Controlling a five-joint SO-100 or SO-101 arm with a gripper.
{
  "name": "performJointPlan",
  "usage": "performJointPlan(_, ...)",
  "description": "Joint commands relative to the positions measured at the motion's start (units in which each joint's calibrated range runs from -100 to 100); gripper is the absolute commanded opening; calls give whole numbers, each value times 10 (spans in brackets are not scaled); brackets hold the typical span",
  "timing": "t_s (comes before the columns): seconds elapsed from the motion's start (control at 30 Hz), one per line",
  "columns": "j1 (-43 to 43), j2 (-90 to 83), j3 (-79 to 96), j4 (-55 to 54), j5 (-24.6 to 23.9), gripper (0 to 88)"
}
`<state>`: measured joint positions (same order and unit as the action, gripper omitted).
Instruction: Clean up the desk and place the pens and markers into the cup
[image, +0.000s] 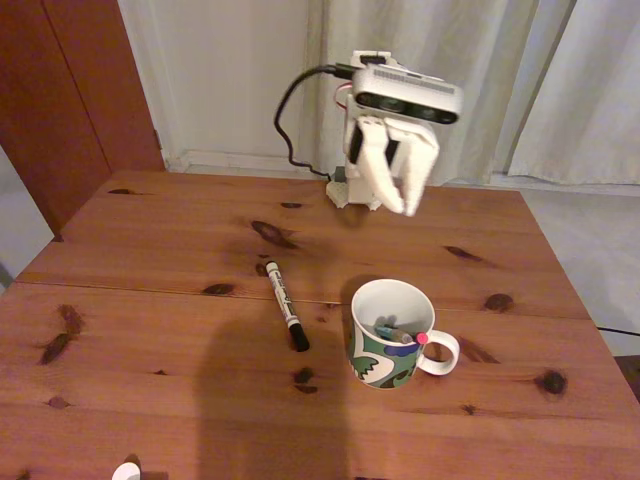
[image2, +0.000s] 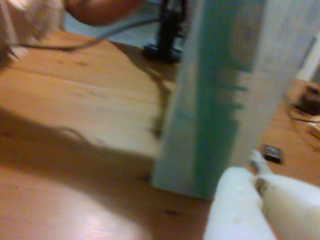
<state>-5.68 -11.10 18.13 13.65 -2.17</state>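
Starting at the left of the fixed view, the desk (image: 150, 330) is bare reddish pine with dark knots until the white marker (image: 285, 304), which lies flat on the planks with its black cap toward the camera and its other end pointing away, a little left of the cup (image: 388, 335) and not touching it. It is the one stick left out. It looks light, rigid and smooth, round enough to roll if nudged, so the safest hold is probably across the white barrel near its middle, fingers crosswise to its length, instead of on the tapered cap. Moving right, the cup stands upright with its handle to the right; inside it lean two slim sticks, a teal-green pen (image: 385, 328) and what seems to be a thin dark pen with a red end (image: 420, 338) resting against the rim by the handle. The cup is ceramic, heavy enough to stay put yet easy to tip with a careless knock. Above and behind it, the gripper (image: 411, 207) hangs high over the far planks, fingers pointing nearly level, closed and holding nothing. The wrist view is badly blurred, so I draw nothing firm from it.
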Motion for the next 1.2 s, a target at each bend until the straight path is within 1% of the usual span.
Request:
performJointPlan(0.0,31,-36,-10,72,16,9)
performJointPlan(0.23,81,-34,-83,322,48,9)
performJointPlan(0.33,101,-28,-107,394,60,9)
performJointPlan(0.43,113,0,-125,443,71,9)
performJointPlan(0.7,133,123,-156,518,98,9)
performJointPlan(0.83,143,169,-152,519,107,9)
performJointPlan(1.17,165,246,-159,514,104,9)
